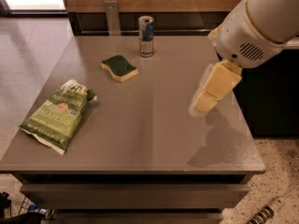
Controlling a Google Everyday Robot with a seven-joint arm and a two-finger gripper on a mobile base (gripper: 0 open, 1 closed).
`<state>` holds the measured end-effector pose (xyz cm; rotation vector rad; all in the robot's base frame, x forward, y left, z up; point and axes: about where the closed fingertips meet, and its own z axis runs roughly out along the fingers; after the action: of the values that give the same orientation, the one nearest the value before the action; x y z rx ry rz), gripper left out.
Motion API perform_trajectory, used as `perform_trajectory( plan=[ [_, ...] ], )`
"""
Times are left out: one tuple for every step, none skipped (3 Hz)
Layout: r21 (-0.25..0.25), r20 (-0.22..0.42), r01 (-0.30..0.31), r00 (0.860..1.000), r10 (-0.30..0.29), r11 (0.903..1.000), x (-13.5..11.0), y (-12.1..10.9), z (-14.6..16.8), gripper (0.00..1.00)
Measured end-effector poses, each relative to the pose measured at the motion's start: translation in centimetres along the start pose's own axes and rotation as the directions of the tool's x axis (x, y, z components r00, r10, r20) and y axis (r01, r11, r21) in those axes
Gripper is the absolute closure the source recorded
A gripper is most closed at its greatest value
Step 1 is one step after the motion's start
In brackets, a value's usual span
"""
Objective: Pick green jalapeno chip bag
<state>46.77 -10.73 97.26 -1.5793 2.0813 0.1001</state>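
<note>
Opposite right-edge claw (202,104), crinkly light-green bag (58,113)

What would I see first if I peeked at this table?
The big white robot arm fills the upper right, its yellowish gripper hanging over the right side of the table. Then the green jalapeno chip bag, lying flat at the front left, with a sponge and a can farther back.
</note>
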Motion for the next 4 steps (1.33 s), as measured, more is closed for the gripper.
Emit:
perform_trajectory(
  plan=[
    [0.002, 0.093, -0.021, 0.995, 0.020, 0.9998, -4.9, 1.0, 3.1, 0.00],
    [-0.010, 0.164, -0.010, 0.986, 0.012, 0.9999, -9.3, 2.1, 6.1, 0.00],
    [-0.026, 0.215, -0.002, 0.977, 0.007, 0.9996, -11.9, 3.0, 8.2, 0.00],
    [-0.026, 0.215, -0.002, 0.977, 0.007, 0.9997, -12.0, 3.0, 8.3, 0.00]
  ],
)
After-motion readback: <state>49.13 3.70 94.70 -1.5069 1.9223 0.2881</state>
